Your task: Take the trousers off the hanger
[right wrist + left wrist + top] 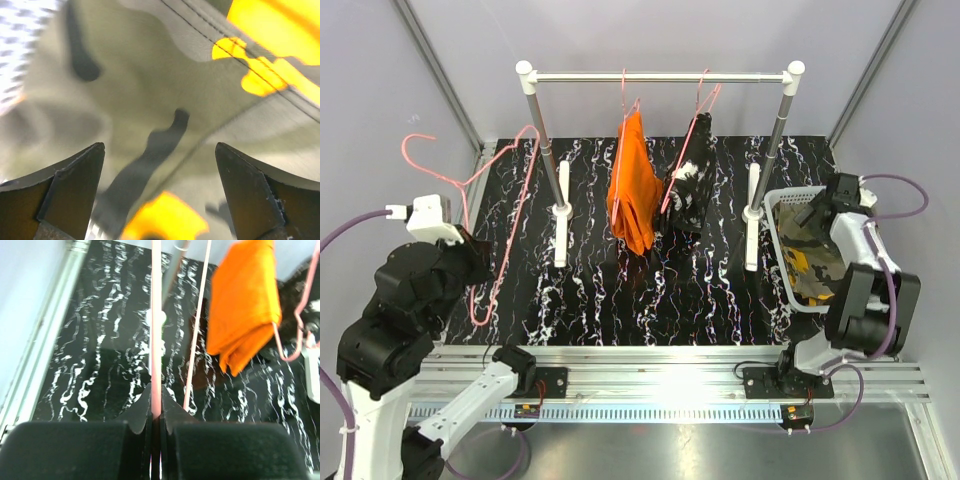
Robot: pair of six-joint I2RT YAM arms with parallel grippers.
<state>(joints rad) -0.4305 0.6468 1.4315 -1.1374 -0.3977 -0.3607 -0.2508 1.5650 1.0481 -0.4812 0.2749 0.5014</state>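
Note:
The bright orange trousers (pixel 633 190) hang on a pink hanger from the rail (pixel 660 77). They also show in the left wrist view (pixel 245 300). The black trousers with white markings (pixel 690 185) hang on a second pink hanger to their right. The camouflage trousers (pixel 808 262) lie in the white basket (pixel 780 205) and fill the right wrist view (pixel 150 85). My left gripper (pixel 470 250) (pixel 156 412) is shut on the wire of an empty pink hanger (pixel 505 220) (pixel 156 330), held left of the rack. My right gripper (pixel 812 212) (pixel 160 165) is open just above the camouflage trousers.
The rack stands on two white-footed posts (pixel 561 215) (pixel 752 215) on the black marbled mat (pixel 620 300). Grey walls close in at left, right and back. A metal rail (pixel 660 365) runs along the near edge.

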